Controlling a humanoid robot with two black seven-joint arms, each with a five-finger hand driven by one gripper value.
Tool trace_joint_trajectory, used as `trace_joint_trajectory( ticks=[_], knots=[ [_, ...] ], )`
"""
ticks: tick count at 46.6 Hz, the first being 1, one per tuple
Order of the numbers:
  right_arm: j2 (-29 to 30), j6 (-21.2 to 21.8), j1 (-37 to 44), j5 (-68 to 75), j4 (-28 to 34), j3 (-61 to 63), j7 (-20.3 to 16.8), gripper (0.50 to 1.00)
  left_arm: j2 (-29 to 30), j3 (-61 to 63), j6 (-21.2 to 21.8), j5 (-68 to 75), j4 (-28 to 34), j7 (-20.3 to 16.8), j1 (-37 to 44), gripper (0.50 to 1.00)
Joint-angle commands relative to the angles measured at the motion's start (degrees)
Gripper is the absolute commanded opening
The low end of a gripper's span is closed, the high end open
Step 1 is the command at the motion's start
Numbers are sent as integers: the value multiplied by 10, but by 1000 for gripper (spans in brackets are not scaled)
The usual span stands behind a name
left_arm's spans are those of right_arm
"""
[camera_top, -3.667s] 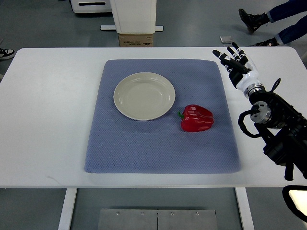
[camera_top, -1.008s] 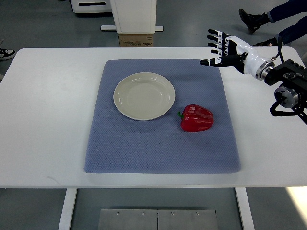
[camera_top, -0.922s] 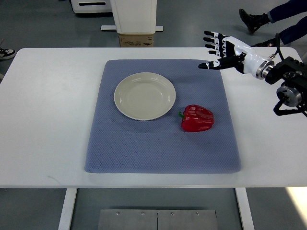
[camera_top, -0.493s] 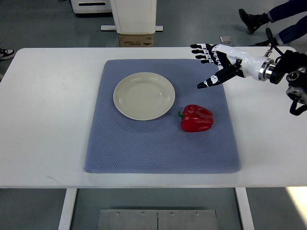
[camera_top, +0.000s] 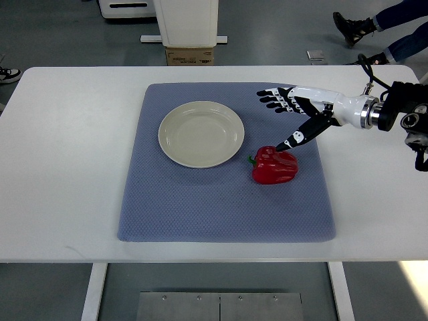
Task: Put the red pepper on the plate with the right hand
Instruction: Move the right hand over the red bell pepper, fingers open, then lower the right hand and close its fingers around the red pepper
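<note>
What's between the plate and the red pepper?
Only bare blue mat in the top view. The plate and red pepper sit apart; the pepper's green stem points toward the plate.

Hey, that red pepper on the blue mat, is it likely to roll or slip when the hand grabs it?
The red pepper lies on its side, lobed and rounded, so it may rock. Its glossy skin looks slippery to fingers. The textured mat probably limits sliding.
</note>
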Motion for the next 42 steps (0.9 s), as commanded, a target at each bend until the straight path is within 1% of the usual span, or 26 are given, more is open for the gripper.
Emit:
trace_joint_trajectory(
  ticks=[1, 5, 19, 33, 42],
  knots=[
    [1, -15, 9, -3, 11, -21, -1, 954, 0, 0, 0, 0, 0, 0, 0, 1000],
    [3, -27, 19, -19, 15, -35, 0, 954, 0, 0, 0, 0, 0, 0, 0, 1000],
    [15, -51, 15, -36, 15, -54, -1, 954, 0, 0, 0, 0, 0, 0, 0, 1000],
    [41, -114, 10, -73, 13, -89, -2, 954, 0, 0, 0, 0, 0, 0, 0, 1000],
    [50, -117, 9, -80, 14, -90, -2, 954, 0, 0, 0, 0, 0, 0, 0, 1000]
  ],
)
